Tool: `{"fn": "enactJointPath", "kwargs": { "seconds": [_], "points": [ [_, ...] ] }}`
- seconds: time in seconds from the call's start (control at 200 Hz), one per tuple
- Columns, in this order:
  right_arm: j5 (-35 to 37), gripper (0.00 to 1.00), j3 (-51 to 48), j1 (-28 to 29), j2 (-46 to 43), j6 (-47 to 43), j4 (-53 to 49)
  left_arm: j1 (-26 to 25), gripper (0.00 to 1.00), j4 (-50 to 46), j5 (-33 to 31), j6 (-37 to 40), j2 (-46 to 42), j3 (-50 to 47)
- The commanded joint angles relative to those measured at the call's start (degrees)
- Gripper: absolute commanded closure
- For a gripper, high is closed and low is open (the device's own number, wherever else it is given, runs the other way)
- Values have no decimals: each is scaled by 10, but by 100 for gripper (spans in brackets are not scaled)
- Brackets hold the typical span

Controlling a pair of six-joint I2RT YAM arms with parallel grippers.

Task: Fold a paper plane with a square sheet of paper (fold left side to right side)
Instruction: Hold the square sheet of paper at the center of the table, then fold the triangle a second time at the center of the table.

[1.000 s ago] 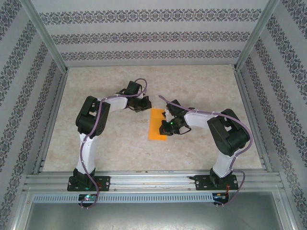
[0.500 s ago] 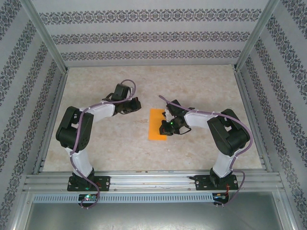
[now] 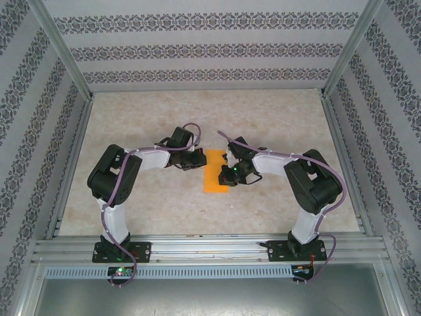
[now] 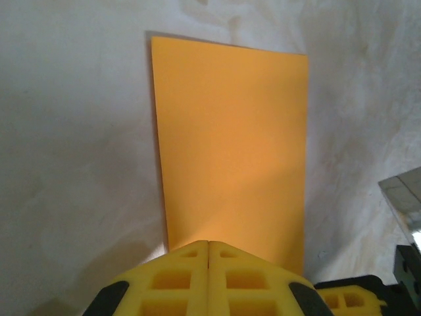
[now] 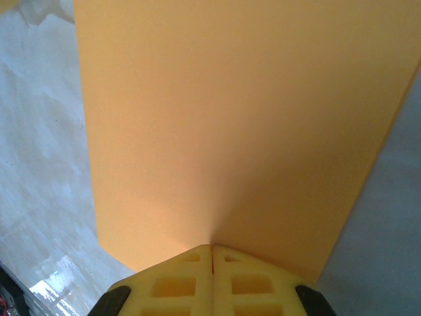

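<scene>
A: How far along?
B: First fold looks done: I see the square sheet of paper as a narrow, flat orange rectangle, mid-counter. Nose and wing folds left.
A: Jaws?
B: Both pairs together; left jaws at its left edge, right jaws over its right edge. Can't tell if either pinches it.

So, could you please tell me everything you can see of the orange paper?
The orange paper is thin, plain and unmarked: a narrow rectangle, not a square, so it looks folded in half. It lies flat on the pale marbled table, long sides running front to back. The left gripper sits at its left edge and the right gripper over its right edge, both with jaws shut; contact I cannot confirm.
</scene>
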Motion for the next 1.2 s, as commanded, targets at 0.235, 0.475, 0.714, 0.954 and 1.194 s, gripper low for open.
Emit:
{"fn": "enactJointPath", "kwargs": {
  "seconds": [0.235, 0.475, 0.714, 0.954, 1.194],
  "points": [
    [64, 100, -12, -6, 32, -7, -57, -14, 100, -13, -11, -8, 34, 13],
    [11, 89, 9, -17, -12, 10, -40, -20, 100, -31, -30, -6, 26, -11],
    [-16, 70, -13, -50, -78, 12, -51, -24, 100, -31, -36, -19, 15, -26],
    [-56, 60, -70, -64, -88, 28, -35, -24, 100, -26, -36, -25, 15, -30],
    [-72, 60, -78, -56, -69, 46, -9, -25, 100, -24, -34, -25, 16, -28]
  ]
}}
